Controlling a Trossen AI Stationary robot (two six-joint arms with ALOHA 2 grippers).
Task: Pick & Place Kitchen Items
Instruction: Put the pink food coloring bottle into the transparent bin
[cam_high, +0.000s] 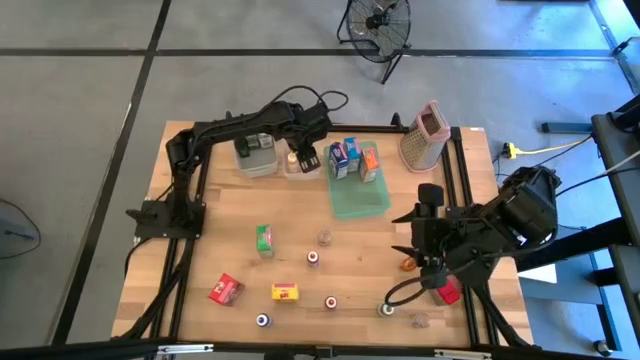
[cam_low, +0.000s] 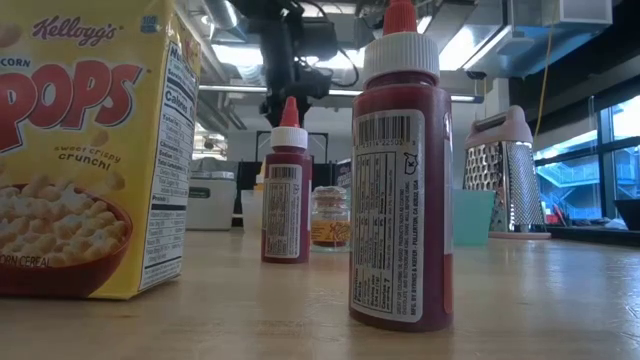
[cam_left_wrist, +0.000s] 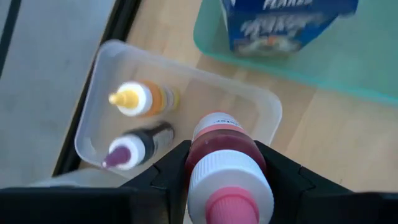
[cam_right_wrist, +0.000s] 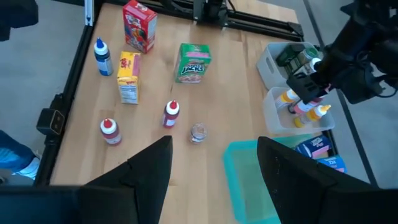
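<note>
Lowering the red-filled bottle (cam_left_wrist: 227, 168) is the step in hand, I judge, and doing it well means coming straight down into the free side of the small clear bin (cam_left_wrist: 270, 115) instead of onto what already stands there. The left gripper (cam_left_wrist: 227, 171) pinches that bottle by the shoulder just under its white cap, one dark finger pressed to each side, and hangs above the bin near the bench's far edge. Inside the bin stand a yellow-capped bottle (cam_left_wrist: 146, 99) and a purple-capped bottle (cam_left_wrist: 134, 146), both upright at the end nearer the bench's far edge, so the open floor is toward the bench's front edge. The bottle should probably go low before the fingers part, since a tall narrow thing dropped from height may bounce or roll onto the others. Nearer the bench's front edge the remaining items wait: a red carton (cam_high: 226, 290), a yellow carton (cam_high: 286, 292), a green carton (cam_high: 264, 240) and several small capped bottles standing apart between them. The right gripper (cam_right_wrist: 211, 171) waits with its fingers spread wide and empty over the bench's right side. Beyond the bin, blue cartons (cam_high: 345, 157) stand in the green tray, and the box grater (cam_high: 424, 135) sits at the far right corner.
</note>
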